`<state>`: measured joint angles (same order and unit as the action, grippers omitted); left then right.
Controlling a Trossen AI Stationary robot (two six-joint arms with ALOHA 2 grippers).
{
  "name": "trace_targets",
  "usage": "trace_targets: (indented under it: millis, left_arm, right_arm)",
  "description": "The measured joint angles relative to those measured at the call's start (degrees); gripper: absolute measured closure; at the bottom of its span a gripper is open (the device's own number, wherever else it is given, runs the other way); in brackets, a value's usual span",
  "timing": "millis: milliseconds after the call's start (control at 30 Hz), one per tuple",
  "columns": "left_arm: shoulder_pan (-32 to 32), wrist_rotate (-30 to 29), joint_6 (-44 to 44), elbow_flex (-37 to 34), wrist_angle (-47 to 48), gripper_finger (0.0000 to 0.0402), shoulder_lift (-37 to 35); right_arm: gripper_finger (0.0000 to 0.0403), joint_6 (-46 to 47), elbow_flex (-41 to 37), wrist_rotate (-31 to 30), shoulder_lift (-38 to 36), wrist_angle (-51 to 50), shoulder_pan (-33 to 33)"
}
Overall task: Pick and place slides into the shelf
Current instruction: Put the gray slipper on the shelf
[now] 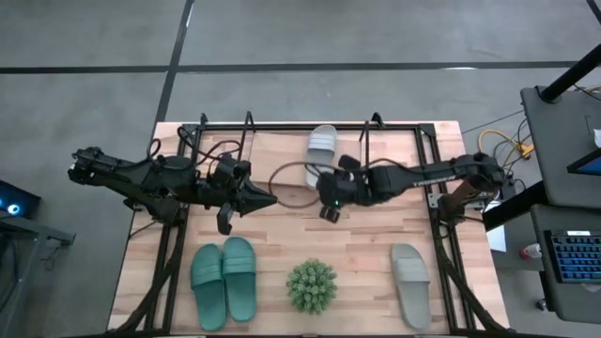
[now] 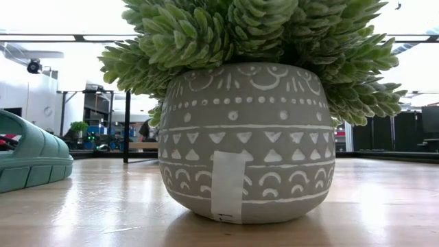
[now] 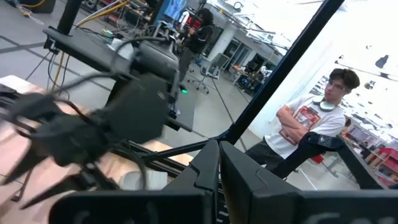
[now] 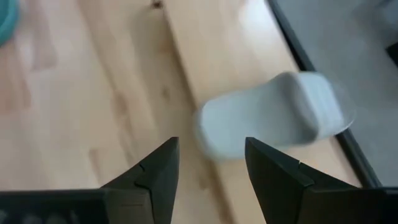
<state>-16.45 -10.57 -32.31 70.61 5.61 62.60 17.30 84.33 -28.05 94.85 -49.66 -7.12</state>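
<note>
We see the right pincer [image 4: 208,180] released, empty, hovering mid-surface just near of a grey slide [image 1: 322,144] lying on the shelf [image 1: 282,150] at the far edge. Left pincer [image 1: 268,199] clenched, holding nothing, beside it at left. Teal pair [image 1: 224,280] near-left, 2nd grey slide [image 1: 410,284] near-right, plant [image 1: 311,285] btwn them.

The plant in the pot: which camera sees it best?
The low view: the plant and its patterned grey pot fill the picture, sharp and close. The high view shows only a spiky green ball from above, pot hidden. Neither wrist view shows it.
</note>
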Motion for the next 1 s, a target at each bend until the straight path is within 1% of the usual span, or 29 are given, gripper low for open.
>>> trace_targets:
  millis: [267,467,600,733,1000]
  left_arm:
    - [-0.01,-0.28,-0.38,0.00,0.07,0.0402,-0.01]
    - [-0.01,-0.32,-0.53,0.00,0.06,0.0402,-0.01]
    - [-0.01,-0.67,-1.60,0.00,-0.11,0.0402,0.02]
    - [-0.01,-0.74,-1.82,0.00,-0.10,0.0402,0.06]
    - [-0.01,-0.80,-1.82,0.00,-0.12,0.0402,0.06]
  right_arm:
    - [0.0230,8.08,-0.13,-0.80,0.00,-8.88,-9.37]
    - [0.0232,17.87,-0.20,-5.36,0.00,-15.38,-15.94]
    - [0.0231,24.42,-0.20,-5.68,0.00,-19.45,-19.72]
    - [0.0230,32.28,-0.22,-7.11,0.00,-24.79,-23.28]
    - [0.0230,47.93,-0.26,-7.78,0.02,-34.56,-29.97]
